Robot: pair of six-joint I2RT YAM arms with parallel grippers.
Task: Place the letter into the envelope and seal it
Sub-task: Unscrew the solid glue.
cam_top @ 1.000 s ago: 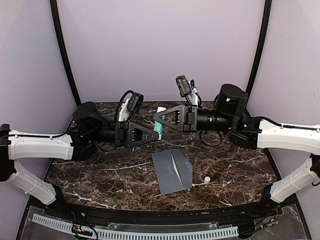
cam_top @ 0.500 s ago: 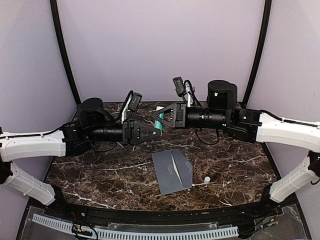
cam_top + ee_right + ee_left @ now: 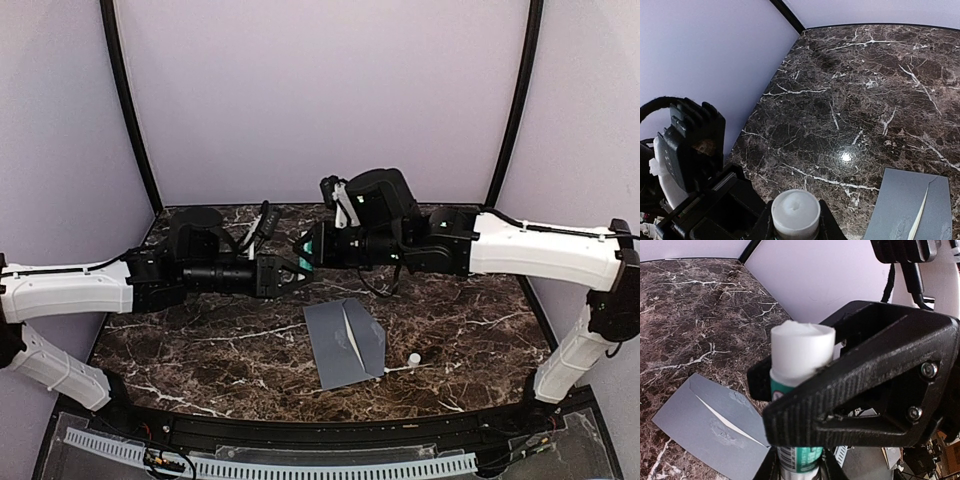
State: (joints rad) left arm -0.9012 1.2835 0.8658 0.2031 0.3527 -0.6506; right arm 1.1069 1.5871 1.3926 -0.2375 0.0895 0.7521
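Note:
The grey envelope (image 3: 335,352) lies flat on the marble table, near the middle front. It also shows in the left wrist view (image 3: 690,425) and the right wrist view (image 3: 900,200). Only a thin cream sliver of the letter (image 3: 352,336) shows along the flap edge. My left gripper (image 3: 296,270) and right gripper (image 3: 310,250) meet tip to tip above the table behind the envelope. Both are closed round a green and white glue stick (image 3: 305,262). In the left wrist view the stick (image 3: 800,365) rises from my left gripper (image 3: 799,467). In the right wrist view its white end (image 3: 795,214) sits in my right gripper (image 3: 795,222).
A small white cap (image 3: 414,358) lies on the table just right of the envelope. Lilac walls close in the back and sides. A white slotted strip (image 3: 270,462) runs along the front edge.
Both grippers have moved down and slightly left. The right gripper has turned and dropped lower, now overlapping the left gripper at the glue stick. The envelope has not moved.

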